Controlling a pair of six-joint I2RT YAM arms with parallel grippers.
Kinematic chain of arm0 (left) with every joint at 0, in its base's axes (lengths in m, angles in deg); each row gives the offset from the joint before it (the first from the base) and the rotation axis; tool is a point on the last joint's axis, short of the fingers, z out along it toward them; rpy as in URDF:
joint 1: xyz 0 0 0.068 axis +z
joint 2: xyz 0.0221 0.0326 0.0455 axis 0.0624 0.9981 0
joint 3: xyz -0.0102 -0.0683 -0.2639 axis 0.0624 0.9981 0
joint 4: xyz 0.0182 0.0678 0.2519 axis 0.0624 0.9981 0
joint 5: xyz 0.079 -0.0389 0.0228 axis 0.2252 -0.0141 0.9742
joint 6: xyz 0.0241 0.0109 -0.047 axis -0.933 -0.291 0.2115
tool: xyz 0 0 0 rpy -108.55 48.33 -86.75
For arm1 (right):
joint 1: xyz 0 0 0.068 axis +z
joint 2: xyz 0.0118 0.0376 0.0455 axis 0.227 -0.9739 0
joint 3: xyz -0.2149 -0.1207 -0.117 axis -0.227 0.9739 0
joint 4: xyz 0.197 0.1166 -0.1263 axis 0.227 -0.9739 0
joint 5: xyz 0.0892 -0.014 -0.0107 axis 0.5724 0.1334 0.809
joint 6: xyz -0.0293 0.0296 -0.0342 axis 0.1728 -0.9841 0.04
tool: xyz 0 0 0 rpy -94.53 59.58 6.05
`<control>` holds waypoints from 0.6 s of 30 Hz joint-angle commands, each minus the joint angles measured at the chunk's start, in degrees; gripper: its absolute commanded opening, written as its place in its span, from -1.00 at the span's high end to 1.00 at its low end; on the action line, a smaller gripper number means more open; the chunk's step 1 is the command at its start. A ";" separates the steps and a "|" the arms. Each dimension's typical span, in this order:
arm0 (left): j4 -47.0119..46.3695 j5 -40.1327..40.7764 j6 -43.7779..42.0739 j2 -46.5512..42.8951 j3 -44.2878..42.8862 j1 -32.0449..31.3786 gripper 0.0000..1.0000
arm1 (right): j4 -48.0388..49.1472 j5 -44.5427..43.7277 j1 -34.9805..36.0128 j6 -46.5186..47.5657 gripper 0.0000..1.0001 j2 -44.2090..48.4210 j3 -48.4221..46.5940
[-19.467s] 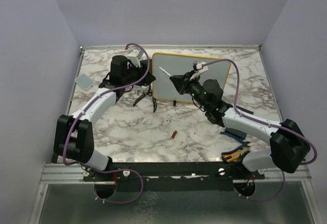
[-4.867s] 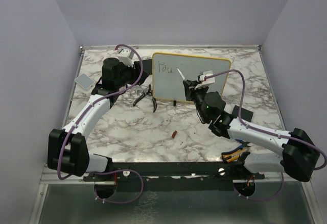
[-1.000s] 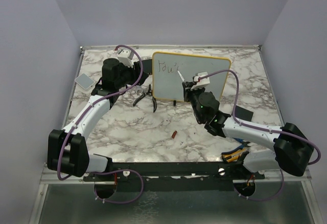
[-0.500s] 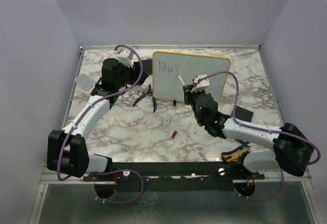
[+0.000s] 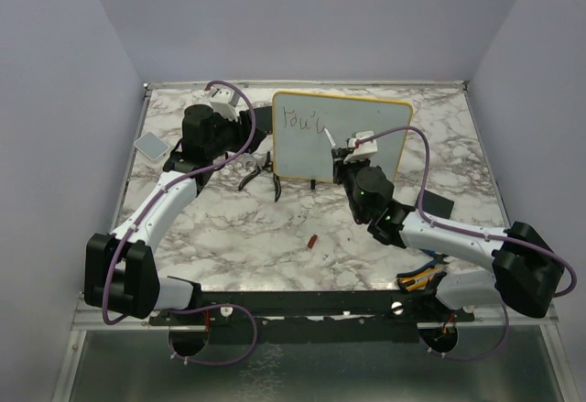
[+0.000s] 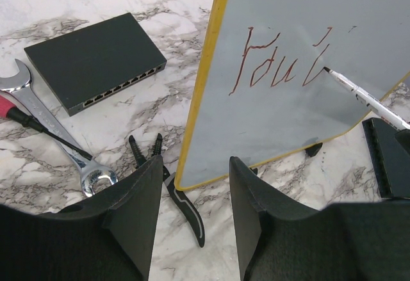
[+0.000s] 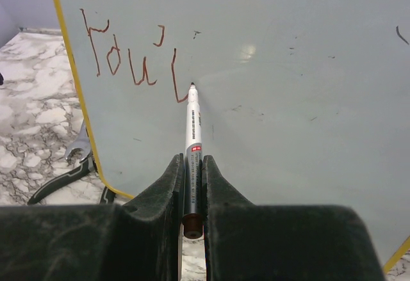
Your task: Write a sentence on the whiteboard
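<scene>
Most whiteboard point(image 7: 288, 134) right of the marker point(image 7: 193, 134) tip is blank.

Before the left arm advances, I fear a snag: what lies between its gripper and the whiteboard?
Black-handled pliers lie on the table between the left gripper and the whiteboard's near corner, seen in the left wrist view.
</scene>
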 commanded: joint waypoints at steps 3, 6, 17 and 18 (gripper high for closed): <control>-0.73 0.69 -0.64 -1.43 0.51 0.46 0.05 | 3.21 -2.88 -0.03 2.83 0.99 1.33 -2.27; -0.73 0.74 -0.58 -1.40 0.51 0.46 0.05 | 3.44 -2.91 -0.03 3.92 0.99 1.41 -2.49; -0.73 0.73 -0.58 -1.31 0.51 0.40 0.05 | 3.63 0.64 -0.03 4.43 0.99 3.94 -0.37; -0.73 0.71 -0.62 -1.30 0.51 0.41 0.05 | 3.50 1.09 -0.03 4.36 0.99 4.53 0.00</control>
